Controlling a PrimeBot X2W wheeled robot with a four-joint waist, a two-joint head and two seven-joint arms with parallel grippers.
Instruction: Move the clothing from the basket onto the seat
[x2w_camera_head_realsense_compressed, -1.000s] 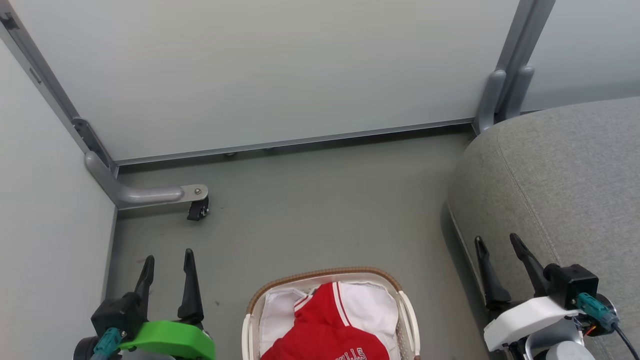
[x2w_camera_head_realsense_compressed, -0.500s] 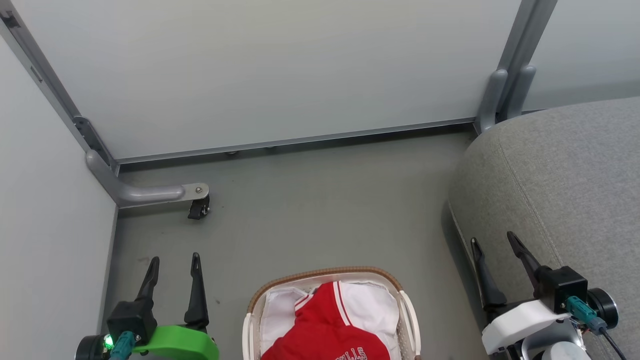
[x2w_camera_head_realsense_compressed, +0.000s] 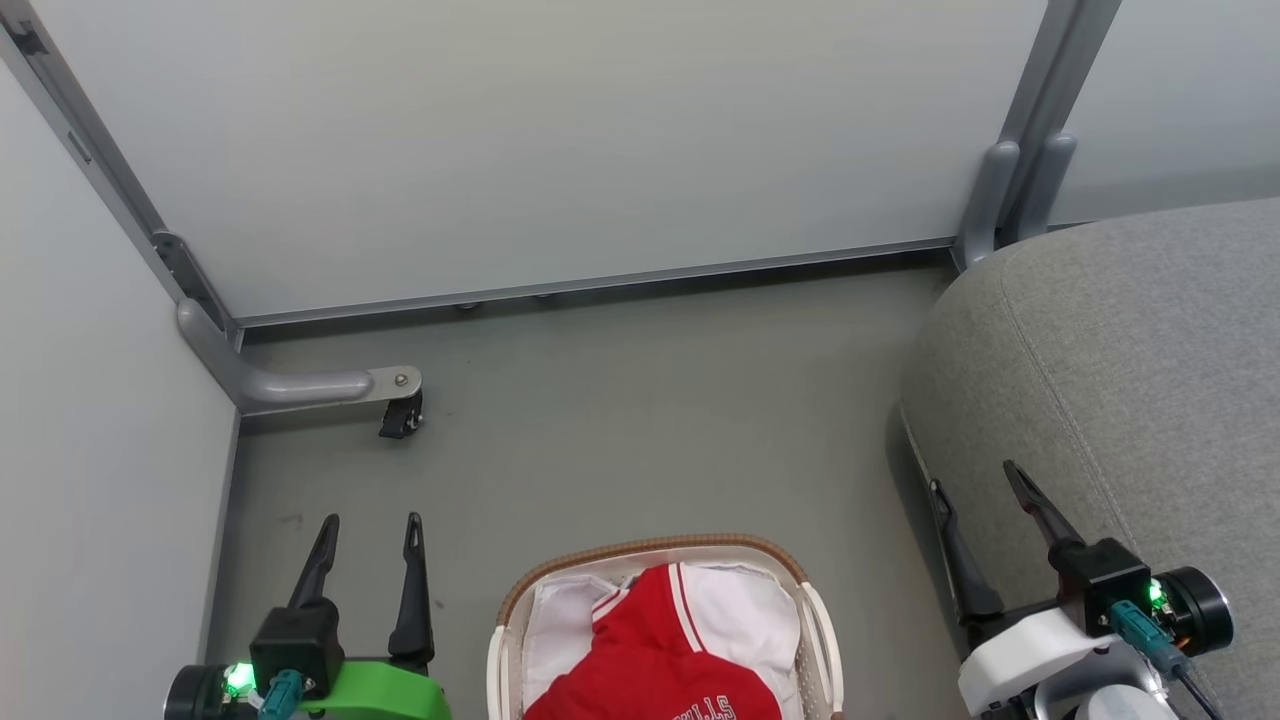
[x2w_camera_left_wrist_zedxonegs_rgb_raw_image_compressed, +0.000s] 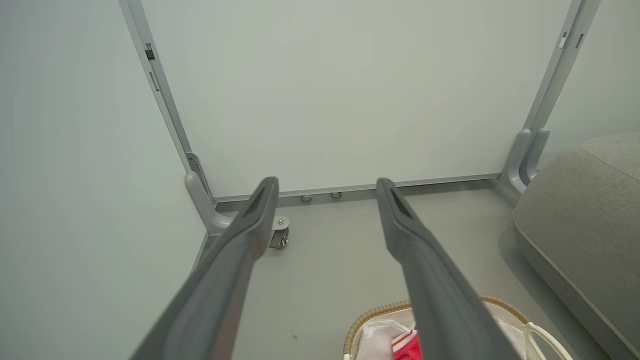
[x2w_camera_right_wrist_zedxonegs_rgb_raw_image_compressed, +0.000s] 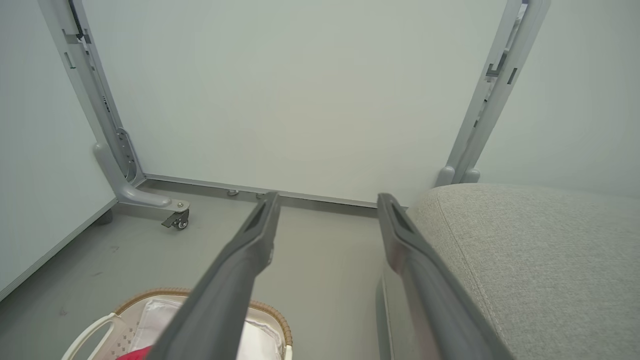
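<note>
The clothing (x2w_camera_head_realsense_compressed: 645, 660), a red jersey with white stripe trim and white lettering, lies in the basket (x2w_camera_head_realsense_compressed: 650, 549), a white basket with a brown woven rim and white liner, on the floor at the bottom centre of the head view. The grey seat (x2w_camera_head_realsense_compressed: 1120, 360) fills the right side. My left gripper (x2w_camera_head_realsense_compressed: 372, 524) stands open to the left of the basket, over the floor, holding nothing. Open as well, my right gripper (x2w_camera_head_realsense_compressed: 975, 476) hangs at the seat's left edge, right of the basket. The basket rim (x2w_camera_left_wrist_zedxonegs_rgb_raw_image_compressed: 380, 310) and a bit of red clothing (x2w_camera_left_wrist_zedxonegs_rgb_raw_image_compressed: 407, 345) show in the left wrist view.
Pale partition panels (x2w_camera_head_realsense_compressed: 540, 140) close off the back and left side. A grey panel foot with a black caster (x2w_camera_head_realsense_compressed: 400, 415) juts onto the floor at the left. Grey upright posts (x2w_camera_head_realsense_compressed: 1010, 190) stand by the seat's far corner. Bare grey floor (x2w_camera_head_realsense_compressed: 640, 420) lies beyond the basket.
Both grippers have turned slightly: the left one shifted right toward the basket, the right one shifted a little left and lower. Green lights now show at both wrists. The basket and clothing are unmoved.
</note>
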